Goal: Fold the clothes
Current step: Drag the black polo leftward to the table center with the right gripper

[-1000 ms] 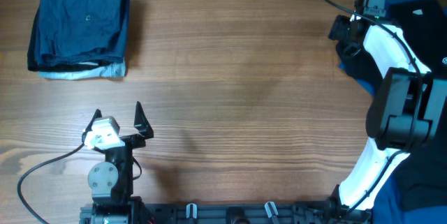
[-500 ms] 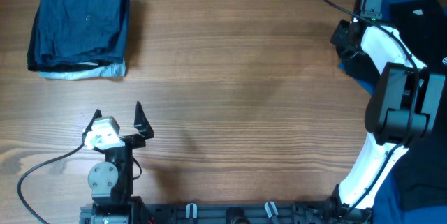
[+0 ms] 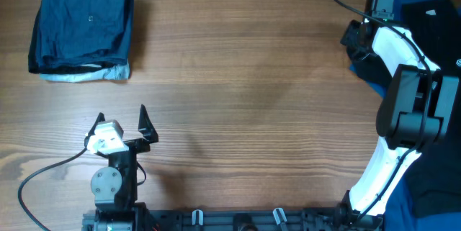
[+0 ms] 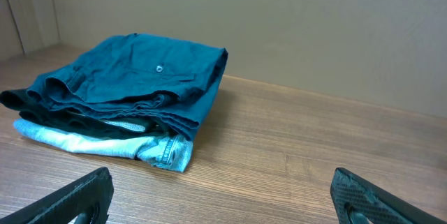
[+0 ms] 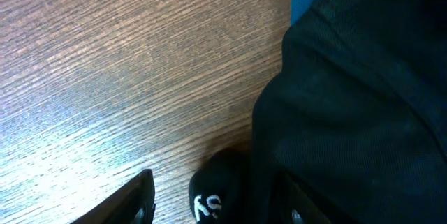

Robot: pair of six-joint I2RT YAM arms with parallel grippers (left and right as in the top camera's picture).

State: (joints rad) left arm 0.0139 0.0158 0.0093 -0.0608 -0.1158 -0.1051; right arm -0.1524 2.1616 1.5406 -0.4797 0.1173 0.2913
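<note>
A loose heap of clothes lies at the table's right edge: a black garment [image 3: 369, 74] with bright blue fabric [image 3: 438, 8] behind it. My right gripper [image 3: 354, 38] is at the heap's left border. In the right wrist view a black fold [image 5: 363, 91] with a small white logo [image 5: 204, 204] sits between the jaws of the right gripper [image 5: 213, 197]. Bare wood shows between the fold and the left finger [image 5: 133, 199], so the jaws are open. A folded stack of blue clothes [image 3: 81, 29] [image 4: 133, 84] rests at the far left. My left gripper [image 3: 121, 119] [image 4: 223, 203] stands wide open and empty, well short of it.
A pale denim layer [image 4: 164, 151] lies at the bottom of the folded stack. A black cable [image 3: 39, 177] loops by the left arm's base. The arms' mounting rail [image 3: 238, 220] runs along the front edge. A wall [image 4: 314, 28] stands behind the table.
My right wrist has shifted slightly toward the heap and its jaws have narrowed around the black fold. The left arm and the folded stack have not moved.
</note>
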